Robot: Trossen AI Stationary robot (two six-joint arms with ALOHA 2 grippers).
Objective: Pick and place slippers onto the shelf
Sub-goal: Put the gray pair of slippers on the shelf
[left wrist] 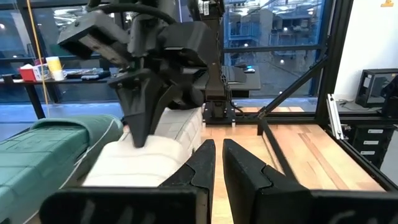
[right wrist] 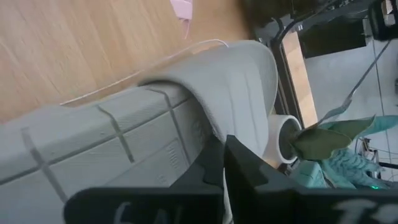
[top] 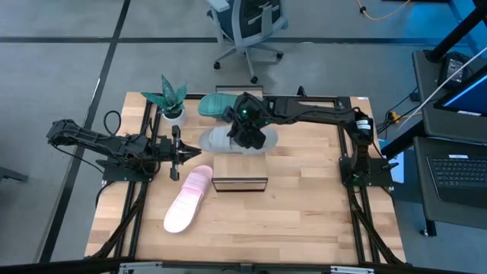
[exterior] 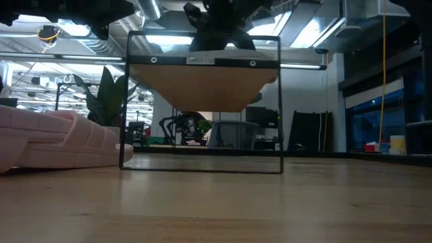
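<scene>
Two grippers: both had jaws together.
Right gripper (top: 245, 135): clamped on the light grey ribbed rubber slipper (top: 221, 139), over the top of the low light-wood slatted shelf (top: 240, 168).
Left gripper (top: 192, 154): fingers nearly touching, holding nothing, left of the shelf.
Pale pink slipper (top: 187, 199): front-left of the shelf.

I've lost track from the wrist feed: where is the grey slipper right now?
In the high view the grey slipper sits at the table's far middle, on top of the shelf and beside the teal slipper, with the right gripper shut on it.
</scene>
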